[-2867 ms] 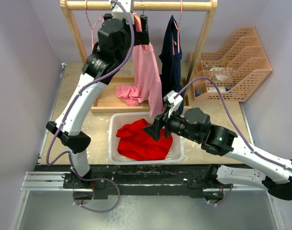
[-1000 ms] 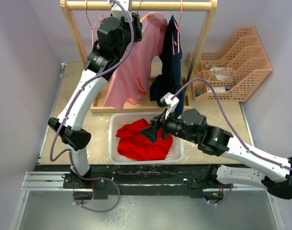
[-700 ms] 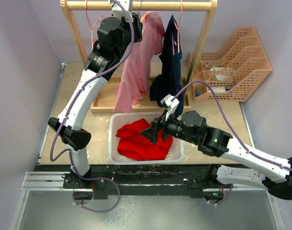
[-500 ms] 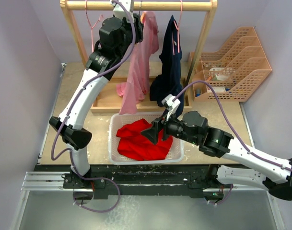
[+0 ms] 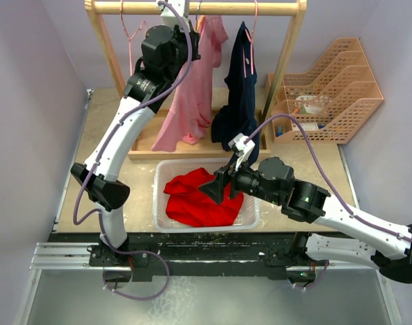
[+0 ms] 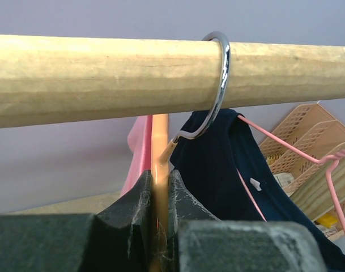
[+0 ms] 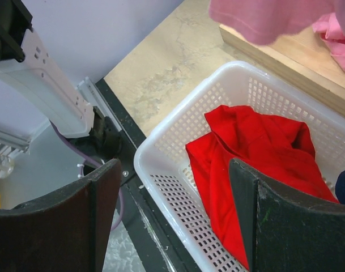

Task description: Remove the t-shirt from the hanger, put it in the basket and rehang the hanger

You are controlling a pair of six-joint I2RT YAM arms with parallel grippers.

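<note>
Left arm reaches high, wrist tucked right under the rail (image 6: 104, 73)!
Left gripper (image 6: 159, 184) clamps the hanger (image 6: 160, 136) neck, pink t-shirt (image 5: 194, 95) draped just below; right gripper (image 7: 178, 221) gapes wide above the basket (image 7: 178, 127).

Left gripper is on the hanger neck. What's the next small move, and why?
Probably lift the left gripper slightly so the hook clears the rod: it is shut on the hanger, the pink t-shirt hangs there, and the right gripper hovers open over the basket.
</note>
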